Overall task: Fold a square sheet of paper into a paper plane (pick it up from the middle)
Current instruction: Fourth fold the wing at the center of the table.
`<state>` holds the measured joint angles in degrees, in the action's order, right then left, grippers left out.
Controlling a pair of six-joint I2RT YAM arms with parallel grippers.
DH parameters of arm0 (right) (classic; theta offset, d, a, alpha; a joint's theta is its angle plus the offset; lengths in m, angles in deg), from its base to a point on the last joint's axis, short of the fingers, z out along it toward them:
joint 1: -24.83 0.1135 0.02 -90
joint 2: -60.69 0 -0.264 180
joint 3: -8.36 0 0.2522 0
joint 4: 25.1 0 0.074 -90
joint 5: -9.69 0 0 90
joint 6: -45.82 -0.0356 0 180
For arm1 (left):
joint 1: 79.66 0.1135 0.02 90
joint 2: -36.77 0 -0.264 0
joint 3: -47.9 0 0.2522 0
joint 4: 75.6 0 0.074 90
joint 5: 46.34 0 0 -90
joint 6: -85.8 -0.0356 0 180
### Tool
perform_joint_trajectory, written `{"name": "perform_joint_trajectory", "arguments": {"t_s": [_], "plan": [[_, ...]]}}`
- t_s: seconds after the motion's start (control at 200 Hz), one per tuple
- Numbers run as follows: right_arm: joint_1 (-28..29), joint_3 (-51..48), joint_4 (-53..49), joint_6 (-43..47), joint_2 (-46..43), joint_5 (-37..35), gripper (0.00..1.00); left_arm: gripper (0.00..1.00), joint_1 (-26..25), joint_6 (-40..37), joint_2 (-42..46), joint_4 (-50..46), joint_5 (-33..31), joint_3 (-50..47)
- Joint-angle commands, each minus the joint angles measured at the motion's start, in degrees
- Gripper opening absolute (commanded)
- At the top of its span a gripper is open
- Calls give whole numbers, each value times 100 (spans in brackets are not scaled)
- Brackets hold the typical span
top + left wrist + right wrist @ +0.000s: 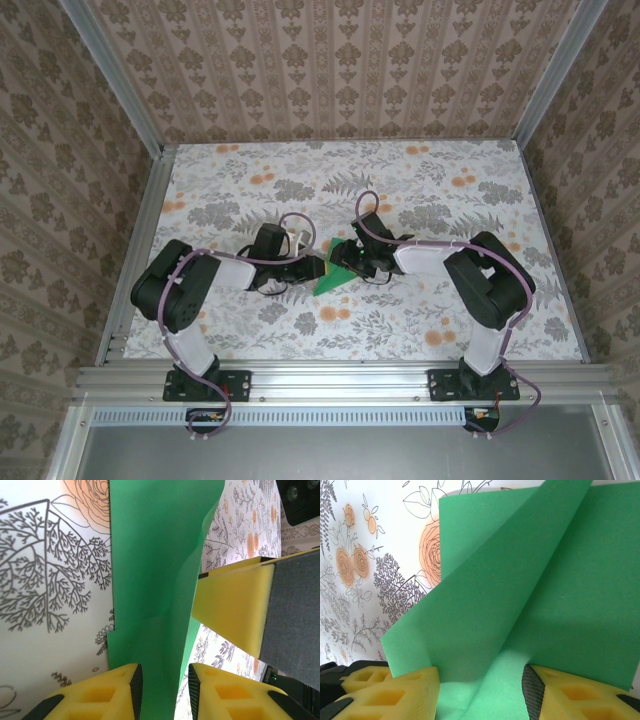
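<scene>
The bright green paper plane [333,278] lies on the flowered table between my two grippers, a folded pointed wedge with its tip towards the near edge. My left gripper [317,268] stands at its left side. In the left wrist view the folded strip of paper [155,555] runs up between the yellow fingertips [125,682] of the left gripper [164,677], and the jaws are apart with a gap on the right. My right gripper [352,260] is at its right side. The right gripper [480,680] is open over the paper [560,605], where one flap [485,590] stands raised.
The right gripper's yellow finger [235,605] with its grey pad is close beside the left gripper. An aluminium frame rail [330,378] runs along the near edge and another [140,240] along the left. Patterned walls enclose the flowered table [420,180].
</scene>
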<state>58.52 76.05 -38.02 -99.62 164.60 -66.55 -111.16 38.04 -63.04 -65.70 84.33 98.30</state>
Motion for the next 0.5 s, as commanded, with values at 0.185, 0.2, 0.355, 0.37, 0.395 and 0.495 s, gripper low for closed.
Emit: {"name": "perform_joint_trajectory", "arguments": {"t_s": [0.185, 0.2, 0.355, 0.37, 0.395, 0.495], "plan": [[15, 59, -937, 163, 433, -400, 53, 36, 135, -115, 408, -167, -61, -212], [17, 71, -958, 166, 442, -407, 54, 36, 148, -113, 417, -154, -69, -223], [32, 191, -1224, 205, 539, -499, 54, 36, 178, -148, 747, -138, -210, -326], [34, 207, -1241, 212, 540, -517, 54, 36, 180, -154, 782, -134, -223, -331], [32, 225, -1283, 218, 559, -528, 54, 36, 173, -160, 834, -134, -249, -333], [41, 287, -1430, 262, 630, -567, 53, 35, 102, -219, 1002, -107, -262, -363]]}}
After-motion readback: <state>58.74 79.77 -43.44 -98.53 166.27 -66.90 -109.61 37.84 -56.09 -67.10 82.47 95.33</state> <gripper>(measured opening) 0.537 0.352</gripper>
